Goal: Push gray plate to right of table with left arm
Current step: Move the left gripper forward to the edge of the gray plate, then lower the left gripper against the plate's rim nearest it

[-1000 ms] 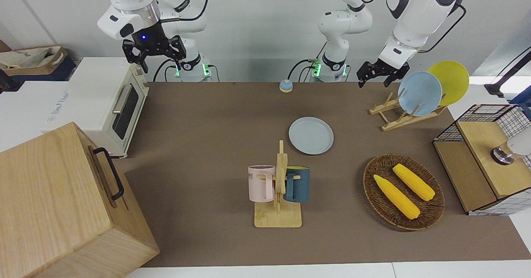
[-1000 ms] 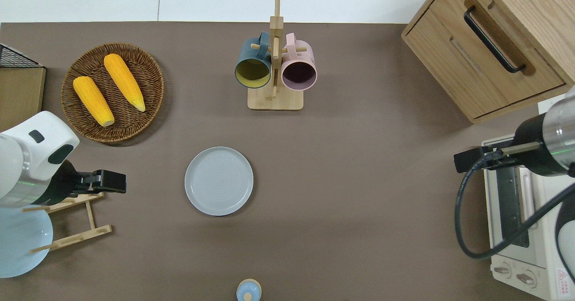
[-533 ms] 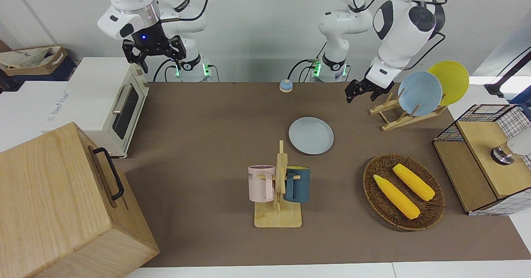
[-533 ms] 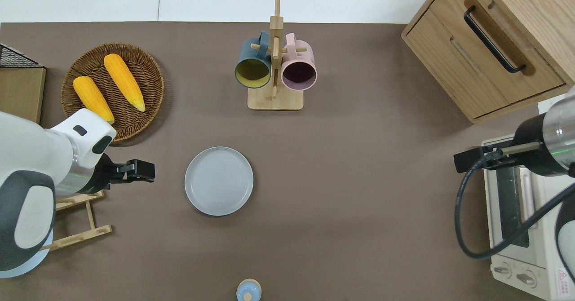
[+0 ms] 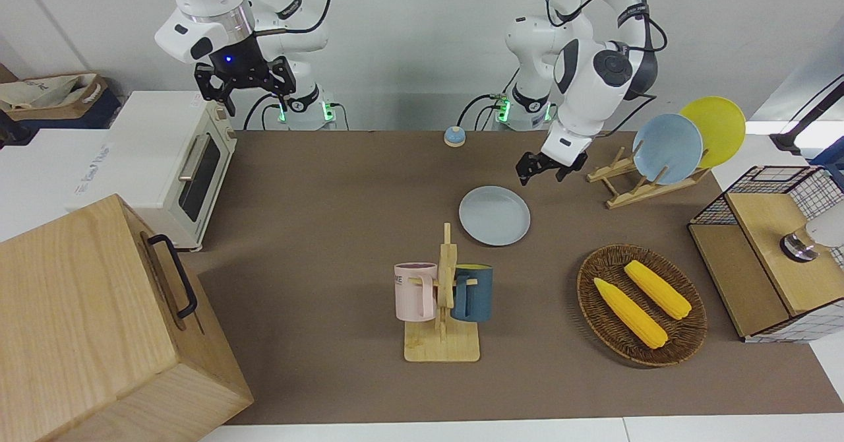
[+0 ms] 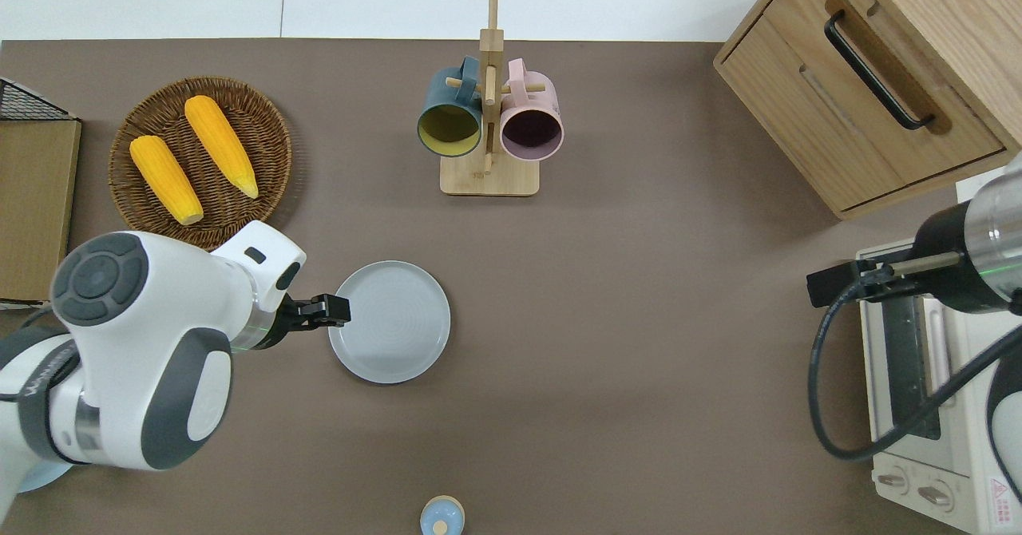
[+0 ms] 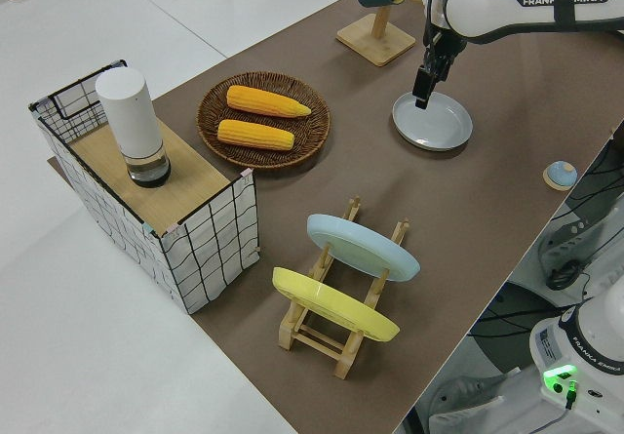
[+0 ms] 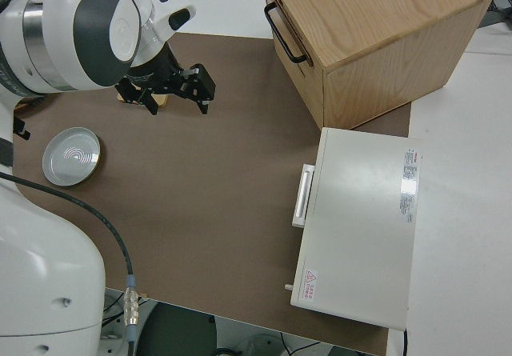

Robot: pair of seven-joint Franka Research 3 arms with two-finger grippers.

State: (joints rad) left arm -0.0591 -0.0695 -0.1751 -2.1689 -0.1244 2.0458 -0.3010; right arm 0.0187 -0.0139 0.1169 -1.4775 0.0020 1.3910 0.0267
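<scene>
Looking across from the front view, we see the left gripper (image 5: 543,167) still coming down toward the gray plate (image 5: 494,215), at the rim that faces the left arm's end of the bench (image 5: 330,185), while the right gripper (image 5: 244,86) is parked with its fingers spread. The plate lies flat near the middle of the bench, nearer to the robots than the mug rack (image 5: 442,297). In the overhead view, the left gripper's tip (image 6: 329,311) overlaps the plate's (image 6: 390,321) rim; whether it touches we cannot tell, nor whether its fingers are spread or pressed together. In the left side view, the gripper (image 7: 425,83) points downward right above that rim of the plate (image 7: 433,122), with the corn basket (image 7: 263,120) well apart. In the right side view, only the right gripper (image 8: 178,88) shows clearly, fingers apart, and the plate (image 8: 72,156) lies bare. We judge the approach is nearly finished; the next move calls for settling low against the rim, then sweeping steadily toward the right arm's end, keeping clear of the mug rack.
</scene>
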